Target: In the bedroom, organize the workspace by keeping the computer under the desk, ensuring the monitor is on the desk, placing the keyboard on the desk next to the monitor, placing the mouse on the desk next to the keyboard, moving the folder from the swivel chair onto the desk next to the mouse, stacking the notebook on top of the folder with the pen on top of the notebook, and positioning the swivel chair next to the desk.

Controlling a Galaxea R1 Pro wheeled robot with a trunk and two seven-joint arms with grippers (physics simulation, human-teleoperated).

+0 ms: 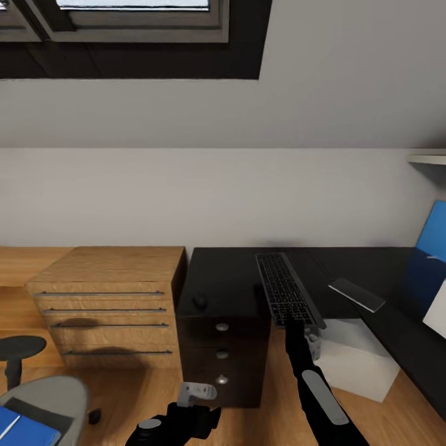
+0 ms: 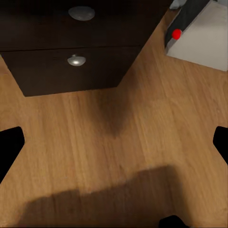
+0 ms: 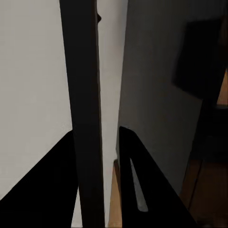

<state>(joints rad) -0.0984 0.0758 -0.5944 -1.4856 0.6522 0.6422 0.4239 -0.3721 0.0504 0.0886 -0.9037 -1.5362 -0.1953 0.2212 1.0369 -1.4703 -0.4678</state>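
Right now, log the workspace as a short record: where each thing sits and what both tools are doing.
keyboard: held by its near end in the right tool, far end over the desk
mouse: on desk, above the drawers
notebook: on desk, right of keyboard
computer: on floor, under desk
folder: on chair seat
left tool: open, empty, low over floor
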